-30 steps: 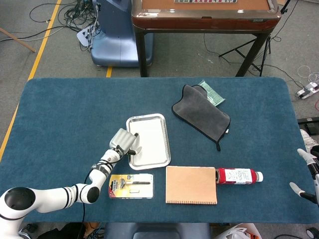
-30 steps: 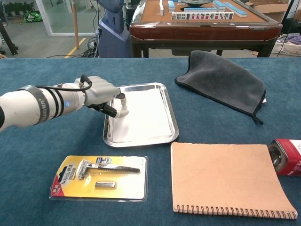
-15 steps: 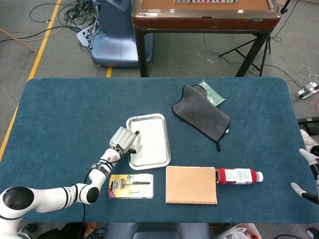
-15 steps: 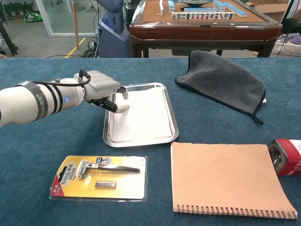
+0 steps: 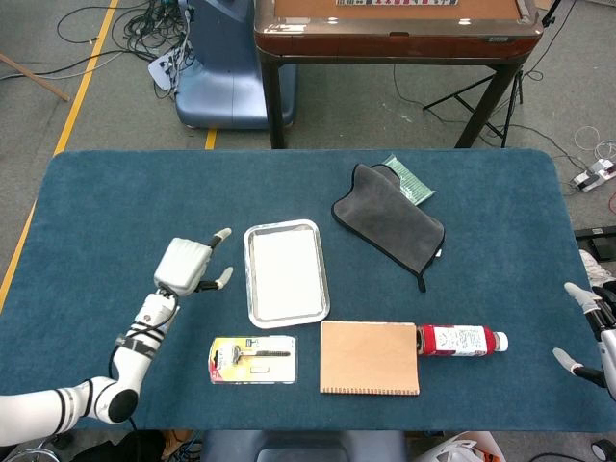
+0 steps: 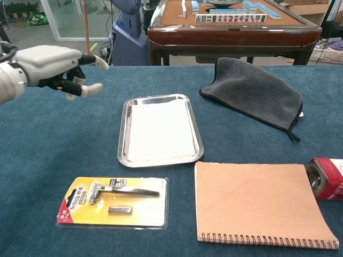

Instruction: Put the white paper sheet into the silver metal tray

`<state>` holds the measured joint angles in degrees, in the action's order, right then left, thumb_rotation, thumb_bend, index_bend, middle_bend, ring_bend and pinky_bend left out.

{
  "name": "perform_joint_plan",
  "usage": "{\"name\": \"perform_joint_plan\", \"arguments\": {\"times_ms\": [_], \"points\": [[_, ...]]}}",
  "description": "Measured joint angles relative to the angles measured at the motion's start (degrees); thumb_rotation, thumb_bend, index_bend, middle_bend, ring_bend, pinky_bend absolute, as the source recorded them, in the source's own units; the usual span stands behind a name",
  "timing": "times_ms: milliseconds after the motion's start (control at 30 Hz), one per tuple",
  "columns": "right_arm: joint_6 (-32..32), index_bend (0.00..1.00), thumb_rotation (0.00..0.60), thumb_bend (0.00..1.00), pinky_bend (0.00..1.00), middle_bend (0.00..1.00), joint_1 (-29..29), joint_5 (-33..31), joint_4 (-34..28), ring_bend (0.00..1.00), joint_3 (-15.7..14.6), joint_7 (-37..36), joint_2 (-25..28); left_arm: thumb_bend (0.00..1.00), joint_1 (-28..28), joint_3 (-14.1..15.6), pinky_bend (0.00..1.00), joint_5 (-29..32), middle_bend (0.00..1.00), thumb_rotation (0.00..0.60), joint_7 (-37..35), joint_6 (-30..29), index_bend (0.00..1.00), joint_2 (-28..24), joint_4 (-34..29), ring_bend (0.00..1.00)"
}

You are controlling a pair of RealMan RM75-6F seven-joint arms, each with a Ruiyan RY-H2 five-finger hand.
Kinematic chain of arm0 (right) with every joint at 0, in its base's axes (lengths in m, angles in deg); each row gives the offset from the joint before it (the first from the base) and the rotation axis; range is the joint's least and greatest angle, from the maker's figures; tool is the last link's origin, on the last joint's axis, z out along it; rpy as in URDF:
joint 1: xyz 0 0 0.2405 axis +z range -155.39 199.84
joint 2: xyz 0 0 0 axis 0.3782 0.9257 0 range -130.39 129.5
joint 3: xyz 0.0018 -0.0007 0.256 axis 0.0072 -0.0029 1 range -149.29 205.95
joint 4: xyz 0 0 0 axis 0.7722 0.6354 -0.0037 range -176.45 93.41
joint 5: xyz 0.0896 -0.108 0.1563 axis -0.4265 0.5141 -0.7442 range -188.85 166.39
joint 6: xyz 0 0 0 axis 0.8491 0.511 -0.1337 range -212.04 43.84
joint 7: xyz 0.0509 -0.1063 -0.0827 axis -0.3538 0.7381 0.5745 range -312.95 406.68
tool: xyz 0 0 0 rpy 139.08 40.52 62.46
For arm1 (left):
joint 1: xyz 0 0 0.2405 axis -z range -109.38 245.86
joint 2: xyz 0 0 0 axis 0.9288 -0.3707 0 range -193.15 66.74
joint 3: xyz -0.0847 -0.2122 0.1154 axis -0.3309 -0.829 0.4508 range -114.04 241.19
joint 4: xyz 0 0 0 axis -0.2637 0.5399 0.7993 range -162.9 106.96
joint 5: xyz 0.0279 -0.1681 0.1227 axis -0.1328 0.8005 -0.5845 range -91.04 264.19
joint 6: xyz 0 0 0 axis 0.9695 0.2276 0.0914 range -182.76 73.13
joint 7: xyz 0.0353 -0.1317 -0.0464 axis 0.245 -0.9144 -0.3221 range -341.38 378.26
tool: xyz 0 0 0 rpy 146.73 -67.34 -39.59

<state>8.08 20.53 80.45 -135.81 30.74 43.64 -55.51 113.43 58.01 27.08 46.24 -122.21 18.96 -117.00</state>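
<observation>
one tray, one paper sheet, one notebook, one cloth

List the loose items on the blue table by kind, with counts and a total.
Silver metal tray: 1
White paper sheet, lying in the tray: 1
Grey cloth: 1
Green packet, partly under the cloth: 1
Razor blister pack: 1
Brown spiral notebook: 1
Red bottle: 1
Total: 7

A grey floor is seen behind the blue table, and a yellow line is painted on it at the left. A brown table with dark legs is placed just behind the blue one, with a blue machine base beside it. Black cables are spread on the floor, and glass panels are visible far at the back.
</observation>
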Motion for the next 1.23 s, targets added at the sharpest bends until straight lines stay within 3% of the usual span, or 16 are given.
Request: {"name": "perform_joint_plan", "arguments": {"times_ms": [267, 467, 833, 1233], "points": [[-2.6, 0.17, 0.600, 0.09, 0.20, 0.24, 2.0, 0.0, 0.1, 0.14, 0.4, -0.7, 0.8, 0.33, -8.5, 2.7, 0.56, -5.6, 0.50, 0.253, -4.3, -8.6, 0.16, -6.0, -6.7, 0.45], [-5.2, 0.17, 0.600, 0.09, 0.20, 0.24, 3.5, 0.4, 0.1, 0.14, 0.1, -0.6, 1.6, 0.33, -15.0, 4.7, 0.45, -9.5, 0.44, 0.252, -7.2, -15.2, 0.16, -9.5, -9.8, 0.38], [-6.8, 0.17, 0.600, 0.09, 0.20, 0.24, 5.7, 1.8, 1.2, 0.14, -0.1, -0.8, 1.0, 0.33, -26.3, 8.9, 0.39, -16.5, 0.42, 0.253, -9.0, -24.9, 0.18, -14.0, -13.6, 0.36], [-8.6, 0.17, 0.600, 0.09, 0.20, 0.24, 7.9, 2.1, 1.6, 0.14, 0.1, -0.2, -0.1, 0.33, -32.1, 9.7, 0.36, -21.6, 0.42, 0.277, -8.0, -27.1, 0.20, -14.9, -15.3, 0.36]]}}
